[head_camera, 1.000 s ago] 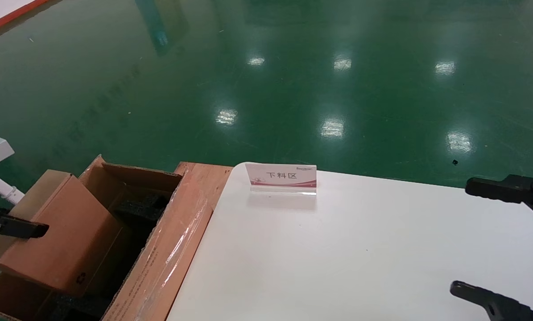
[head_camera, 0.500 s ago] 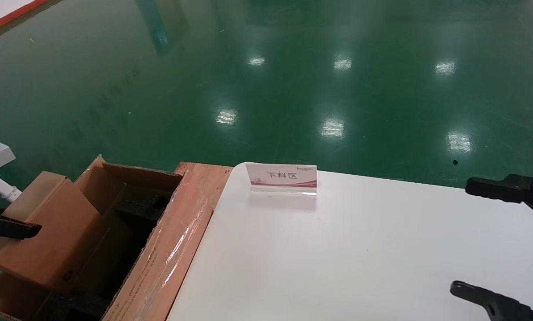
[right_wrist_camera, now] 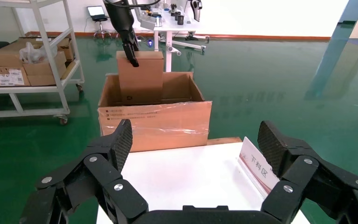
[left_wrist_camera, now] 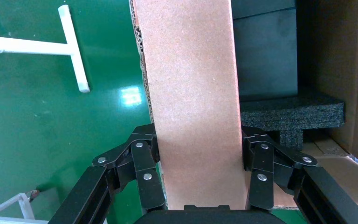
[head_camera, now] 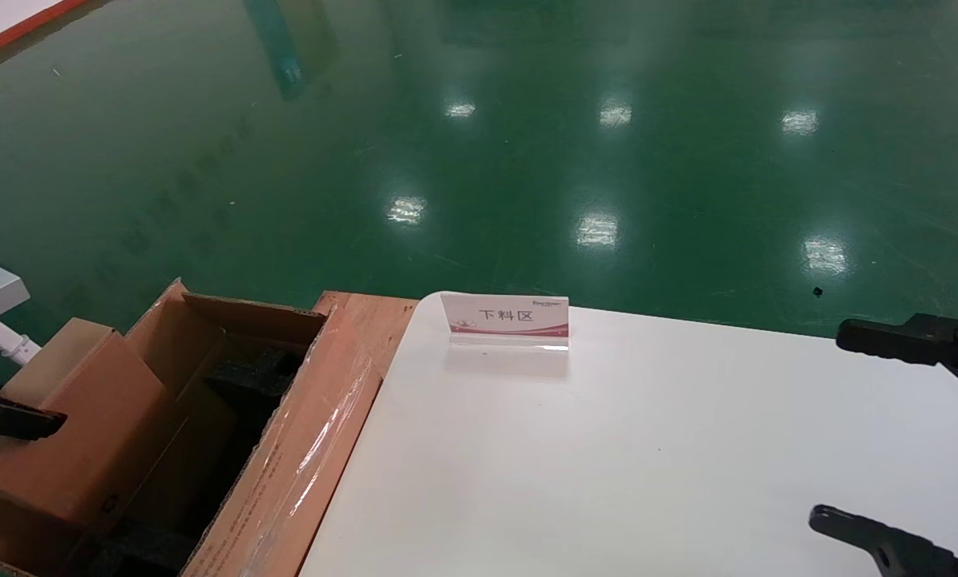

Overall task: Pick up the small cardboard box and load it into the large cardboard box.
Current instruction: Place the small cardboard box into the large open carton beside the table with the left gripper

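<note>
while the left hand (left_wrist_camera: pixel 198 172) clamps the small cardboard box (head_camera: pixel 78 425) upright, partly lowered into the large cardboard box (head_camera: pixel 302 457) left of the desk (head_camera: pixel 647 449), the right hand (right_wrist_camera: pixel 193 144) hovers open over the desk's right side.

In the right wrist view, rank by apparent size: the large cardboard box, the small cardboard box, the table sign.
1. large cardboard box
2. small cardboard box, held by the left gripper
3. table sign, which is nearer the camera and partly hidden, so its rank is less certain.
</note>
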Available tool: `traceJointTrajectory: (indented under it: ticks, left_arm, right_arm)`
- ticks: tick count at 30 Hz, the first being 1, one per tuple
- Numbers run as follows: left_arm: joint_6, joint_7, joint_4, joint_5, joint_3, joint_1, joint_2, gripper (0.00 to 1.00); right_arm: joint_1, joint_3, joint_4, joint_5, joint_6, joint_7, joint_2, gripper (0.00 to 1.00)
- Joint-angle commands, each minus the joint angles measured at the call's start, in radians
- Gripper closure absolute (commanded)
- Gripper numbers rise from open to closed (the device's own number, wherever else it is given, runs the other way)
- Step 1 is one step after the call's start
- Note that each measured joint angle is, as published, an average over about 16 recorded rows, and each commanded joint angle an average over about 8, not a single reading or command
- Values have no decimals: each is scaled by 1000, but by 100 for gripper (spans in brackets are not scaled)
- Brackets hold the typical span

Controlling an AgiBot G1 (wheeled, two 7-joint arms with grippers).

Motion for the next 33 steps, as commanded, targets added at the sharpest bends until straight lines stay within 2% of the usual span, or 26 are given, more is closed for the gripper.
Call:
traceJointTrajectory:
  ticks: [1, 33]
  left_arm:
    - [-5, 1, -1, 3, -1, 5, -1, 100]
    - [-174, -1, -2, 21, 12, 112, 4, 100]
  right_arm:
    - [0, 0, 0, 0, 0, 0, 0, 0]
    - [0, -2, 0, 1, 1, -1, 1, 0]
